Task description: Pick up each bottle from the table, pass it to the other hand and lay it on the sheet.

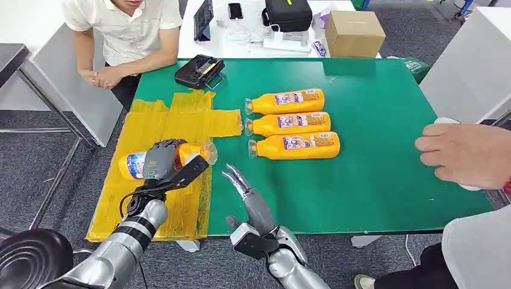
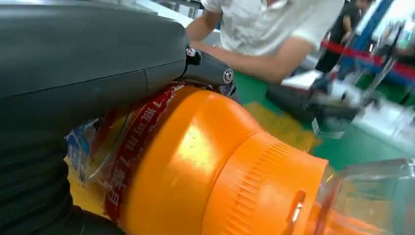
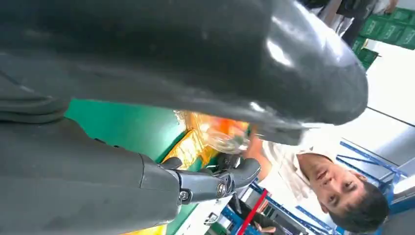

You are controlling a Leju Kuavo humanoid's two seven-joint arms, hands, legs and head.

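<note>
My left hand [image 1: 166, 164] grips an orange bottle [image 1: 134, 165] lying sideways above the yellow sheet [image 1: 152, 129], its clear cap toward the table's middle. The left wrist view shows that bottle [image 2: 195, 161] close up against the hand [image 2: 88, 54]. My right hand [image 1: 244, 186] is open just right of the bottle's cap, fingers stretched out, holding nothing. In the right wrist view the fingers [image 3: 210, 183] are apart, with the bottle's clear cap [image 3: 222, 137] beyond them. Three more orange bottles [image 1: 288, 100], [image 1: 286, 123], [image 1: 296, 145] lie side by side on the green table [image 1: 373, 168].
A person in a white shirt [image 1: 123, 30] sits at the table's far left corner. Another person's hand [image 1: 464, 153] rests on the right edge. A black controller [image 1: 199, 70] lies at the back of the table; a cardboard box [image 1: 354, 33] stands on the white desk behind.
</note>
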